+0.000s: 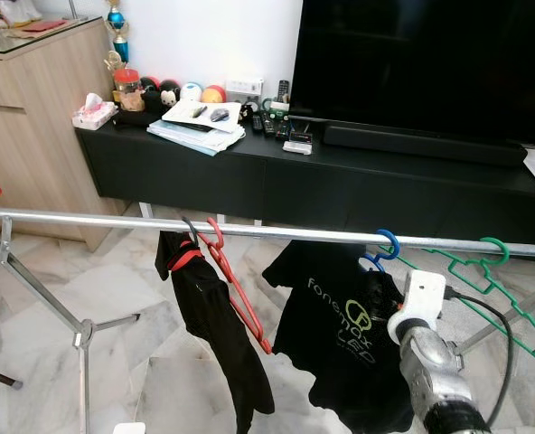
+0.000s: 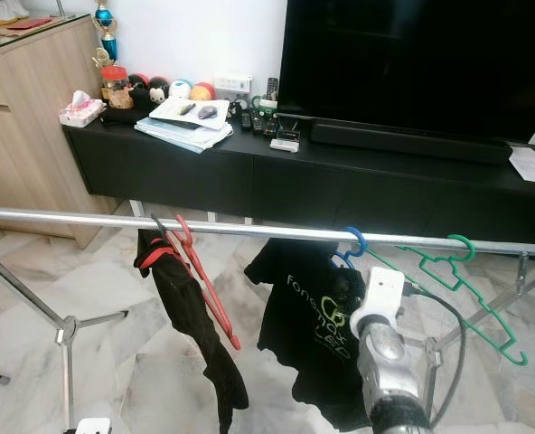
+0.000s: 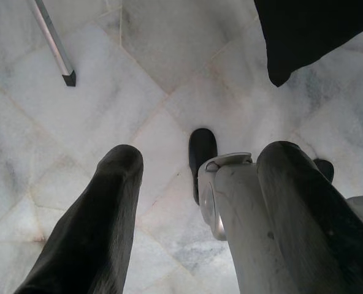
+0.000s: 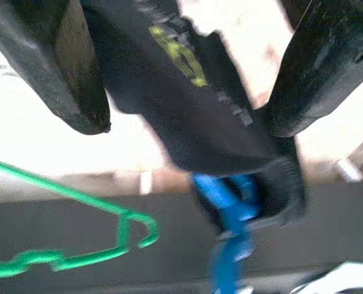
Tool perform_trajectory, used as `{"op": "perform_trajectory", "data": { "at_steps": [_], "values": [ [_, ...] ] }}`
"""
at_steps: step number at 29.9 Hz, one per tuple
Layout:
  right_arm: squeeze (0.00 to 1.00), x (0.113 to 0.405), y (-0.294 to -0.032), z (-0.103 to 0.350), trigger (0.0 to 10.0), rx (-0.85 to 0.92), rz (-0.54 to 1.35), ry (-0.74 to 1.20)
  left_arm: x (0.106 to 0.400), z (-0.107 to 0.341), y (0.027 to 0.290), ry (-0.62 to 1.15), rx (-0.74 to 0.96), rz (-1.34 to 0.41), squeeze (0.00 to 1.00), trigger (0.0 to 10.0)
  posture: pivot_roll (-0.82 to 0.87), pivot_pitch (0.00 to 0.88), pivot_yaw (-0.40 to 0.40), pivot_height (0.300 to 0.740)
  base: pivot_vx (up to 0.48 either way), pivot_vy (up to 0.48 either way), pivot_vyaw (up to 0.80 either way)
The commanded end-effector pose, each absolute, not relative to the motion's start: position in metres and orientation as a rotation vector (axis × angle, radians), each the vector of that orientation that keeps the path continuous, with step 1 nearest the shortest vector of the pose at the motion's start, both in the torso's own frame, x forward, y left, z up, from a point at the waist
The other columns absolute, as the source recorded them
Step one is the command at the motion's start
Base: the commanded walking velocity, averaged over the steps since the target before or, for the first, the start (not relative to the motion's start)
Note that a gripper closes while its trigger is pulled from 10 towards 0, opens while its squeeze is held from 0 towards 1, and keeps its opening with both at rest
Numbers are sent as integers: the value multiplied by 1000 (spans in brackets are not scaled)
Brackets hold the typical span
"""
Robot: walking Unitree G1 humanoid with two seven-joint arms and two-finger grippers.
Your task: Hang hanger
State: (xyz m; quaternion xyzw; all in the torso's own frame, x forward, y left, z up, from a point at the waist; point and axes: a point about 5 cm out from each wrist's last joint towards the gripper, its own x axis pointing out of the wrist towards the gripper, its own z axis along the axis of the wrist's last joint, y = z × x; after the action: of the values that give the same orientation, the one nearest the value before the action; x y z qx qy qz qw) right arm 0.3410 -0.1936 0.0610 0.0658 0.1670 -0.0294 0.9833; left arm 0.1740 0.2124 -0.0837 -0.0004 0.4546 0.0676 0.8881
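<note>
Right gripper (image 4: 181, 79) fingers apart, nothing clamped, facing blue hanger (image 1: 383, 249) with black shirt (image 1: 344, 334) on rail (image 1: 87, 218); green hanger (image 1: 498, 280) at 3 o'clock. Left gripper (image 3: 200, 202) apart above floor.

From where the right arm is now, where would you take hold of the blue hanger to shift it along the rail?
Grip the blue hanger at its neck, just under the hook, coming from the robot's side. That short stretch shows bare between the rail and the collar of the black T-shirt, which covers the shoulders. The right gripper is open and already points there.
</note>
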Motion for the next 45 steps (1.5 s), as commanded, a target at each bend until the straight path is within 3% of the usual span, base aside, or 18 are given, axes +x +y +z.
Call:
{"op": "perform_trajectory", "data": {
  "at_steps": [1, 10, 25, 32, 33, 34, 45],
  "values": [
    [0, 341, -190, 57, 10000, 142, -39, 377, 172, -84, 214, 957, -6, 158, 0, 10000, 116, 43, -47, 740, 0, 0, 0],
    [0, 347, -170, 59, 10000, 248, -4, 407, 175, -84, 213, 954, -8, 156, 0, 10000, 107, 55, -41, 740, 0, 0, 0],
    [0, 365, -174, 83, 10000, 350, -109, 293, 170, -85, 217, 961, -7, 167, 0, 10000, 123, 68, -42, 740, 0, 0, 0],
    [0, 365, -170, 80, 10000, 382, -109, 326, 165, -86, 220, 970, -5, 174, 0, 10000, 131, 63, -40, 740, 0, 0, 0],
    [0, 365, -169, 79, 3490, 382, -111, 331, 165, -87, 220, 971, -5, 174, 0, 10000, 131, 63, -40, 740, 0, 0, 0],
    [0, 364, -169, 77, 0, 379, -115, 345, 165, -87, 220, 971, -4, 175, 0, 10000, 134, 60, -40, 740, 0, 0, 0],
    [0, 360, -169, 69, 0, 391, -124, 383, 163, -87, 219, 971, -12, 182, 0, 10000, 138, 59, -46, 740, 0, 0, 0]
  ]
}}
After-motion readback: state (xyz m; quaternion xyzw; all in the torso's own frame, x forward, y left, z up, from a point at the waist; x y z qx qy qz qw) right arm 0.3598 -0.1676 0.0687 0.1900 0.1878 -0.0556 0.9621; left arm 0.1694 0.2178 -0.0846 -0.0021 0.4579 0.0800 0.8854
